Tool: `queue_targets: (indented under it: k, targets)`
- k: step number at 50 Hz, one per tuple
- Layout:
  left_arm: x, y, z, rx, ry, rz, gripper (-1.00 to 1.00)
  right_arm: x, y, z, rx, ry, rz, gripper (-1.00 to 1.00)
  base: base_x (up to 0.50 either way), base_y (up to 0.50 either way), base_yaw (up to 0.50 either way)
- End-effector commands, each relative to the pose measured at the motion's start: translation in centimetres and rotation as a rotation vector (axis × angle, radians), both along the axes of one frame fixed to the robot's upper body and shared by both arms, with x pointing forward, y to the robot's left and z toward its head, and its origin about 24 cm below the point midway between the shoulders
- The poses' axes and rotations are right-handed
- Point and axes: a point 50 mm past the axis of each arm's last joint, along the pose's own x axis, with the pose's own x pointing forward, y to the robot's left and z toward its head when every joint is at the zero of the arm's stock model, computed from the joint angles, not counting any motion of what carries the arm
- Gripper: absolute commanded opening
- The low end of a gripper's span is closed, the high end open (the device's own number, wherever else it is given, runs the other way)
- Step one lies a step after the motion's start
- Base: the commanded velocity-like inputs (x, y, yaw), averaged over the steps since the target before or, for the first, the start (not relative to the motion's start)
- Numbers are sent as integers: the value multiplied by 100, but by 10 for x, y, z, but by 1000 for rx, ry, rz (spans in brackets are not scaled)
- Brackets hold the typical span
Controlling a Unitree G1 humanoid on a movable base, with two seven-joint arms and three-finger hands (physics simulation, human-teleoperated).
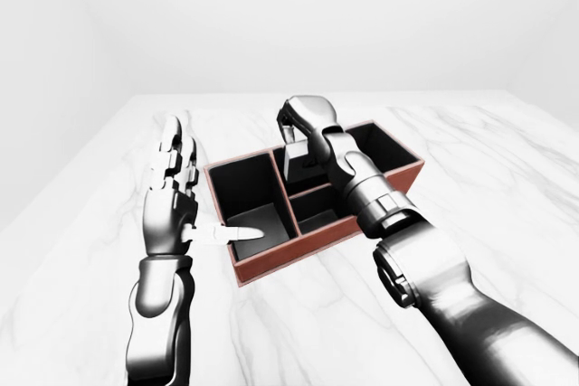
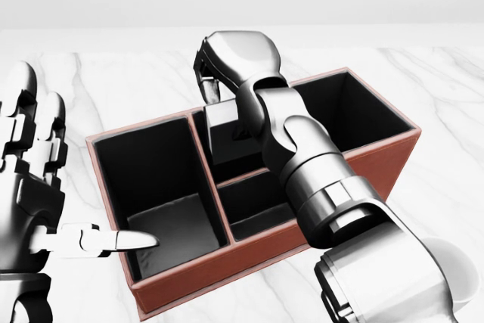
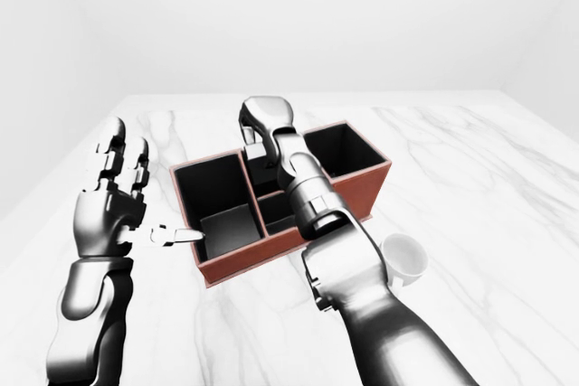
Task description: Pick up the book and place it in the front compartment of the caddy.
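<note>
Right hand (image 3: 260, 136) above caddy (image 3: 362, 194)

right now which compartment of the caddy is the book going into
The upper middle compartment of the caddy, as the head view shows it: the right hand holds the grey book upright there. The other three compartments show only dark, bare interiors.

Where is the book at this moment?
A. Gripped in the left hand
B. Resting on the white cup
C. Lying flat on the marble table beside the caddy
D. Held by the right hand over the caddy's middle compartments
D: the right hand has its fingers closed round the upright grey book, which hangs over the divided middle of the caddy, while the left hand stands open beside it.
</note>
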Motion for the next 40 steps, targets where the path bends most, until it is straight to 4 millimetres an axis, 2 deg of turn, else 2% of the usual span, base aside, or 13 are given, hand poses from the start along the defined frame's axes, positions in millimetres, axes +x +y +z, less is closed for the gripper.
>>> queue_targets:
  k: [1, 40]
  targets:
    - [0, 0, -1, 0, 6, -1, 100, 0, 0, 7, 1, -44, -1, -100, 0, 0, 0]
    - [1, -1, -2, 1, 11, -2, 100, 0, 0, 4, 18, -84, 1, -100, 0, 0, 0]
